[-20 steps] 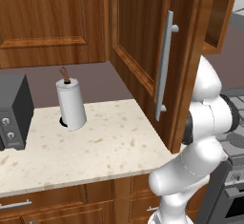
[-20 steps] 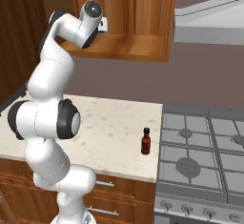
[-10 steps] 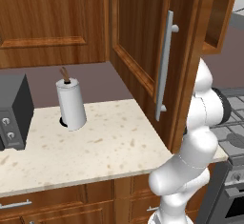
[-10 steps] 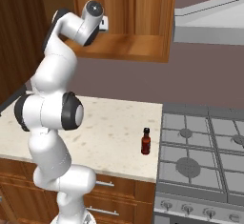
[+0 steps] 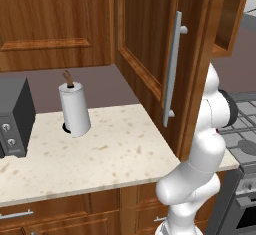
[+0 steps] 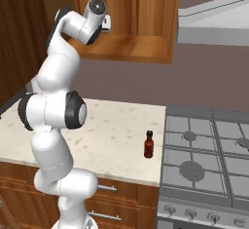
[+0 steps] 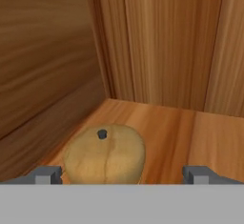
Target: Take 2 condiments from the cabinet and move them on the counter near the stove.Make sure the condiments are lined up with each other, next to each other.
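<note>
Hidden or cut off: in my hand view the tan shaker point(image 7: 105, 154) loses its lower part behind the bottom of the picture; I read a rounded top with a small dark knob, nothing below. In the right base view the arm's wrist reaches into the cabinet point(image 6: 146, 13) and I cannot make out the finger tips there. In the left base view the open cabinet door point(image 5: 160, 54) covers the arm's upper part
Gripper point(image 7: 122, 174): jaws spread wide, nothing between them; the two tips stand either side of the shaker, the left tip just beside it, the right one apart from it
Shaker, place: on the cabinet's wooden shelf, in the foreground just left of centre as my hand view frames it
Shaker, axis: I cannot tell upright from tilted; the knob faces toward my camera
Dark red-brown bottle point(image 6: 149, 144): on the counter point(image 6: 116, 135), just beside the stove point(image 6: 209, 155)
Bottle, axis: long axis vertical, thin neck and black cap pointing up
Also on counter: white paper-towel roll point(image 5: 74, 109) upright, black toaster point(image 5: 15, 119) cut by the left edge
</note>
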Available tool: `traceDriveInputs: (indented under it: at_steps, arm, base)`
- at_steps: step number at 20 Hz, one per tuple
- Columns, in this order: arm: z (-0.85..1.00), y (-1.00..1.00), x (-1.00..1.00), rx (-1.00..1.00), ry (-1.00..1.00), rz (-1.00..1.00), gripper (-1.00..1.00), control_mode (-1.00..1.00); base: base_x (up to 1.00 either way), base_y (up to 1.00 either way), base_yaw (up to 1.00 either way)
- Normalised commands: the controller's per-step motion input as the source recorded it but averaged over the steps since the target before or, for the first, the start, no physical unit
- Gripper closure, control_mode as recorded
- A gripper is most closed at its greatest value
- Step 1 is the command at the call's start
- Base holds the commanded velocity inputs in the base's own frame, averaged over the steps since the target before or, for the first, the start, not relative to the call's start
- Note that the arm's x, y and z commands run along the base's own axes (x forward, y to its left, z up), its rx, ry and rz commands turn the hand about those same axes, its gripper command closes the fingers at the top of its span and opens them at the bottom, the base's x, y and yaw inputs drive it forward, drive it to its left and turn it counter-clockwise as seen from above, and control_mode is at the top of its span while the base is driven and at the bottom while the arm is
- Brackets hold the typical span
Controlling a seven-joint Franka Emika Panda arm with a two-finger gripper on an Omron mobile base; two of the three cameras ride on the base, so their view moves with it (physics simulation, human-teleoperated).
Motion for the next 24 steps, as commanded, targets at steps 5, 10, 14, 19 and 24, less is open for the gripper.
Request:
traceDriveInputs:
  at_steps: [5,10,14,19,24]
  arm:
    - [0.00,0.00,-0.08,0.00,-0.01,0.00,1.00,-1.00]
    - [0.00,0.00,0.00,0.00,-0.09,0.00,1.00,-1.00]
    - [0.00,0.00,-0.24,0.00,-0.19,0.00,1.00,-1.00]
    - [0.00,0.00,-0.69,0.00,-0.22,0.00,1.00,-1.00]
    - [0.03,-0.13,-1.00,0.00,-0.05,0.00,1.00,-1.00]
  base:
    - [0.00,0.00,0.00]
    - [0.00,0.00,0.00]
    - [0.00,0.00,0.00]
    - [0.00,0.00,0.00]
    - [0.00,0.00,0.00]
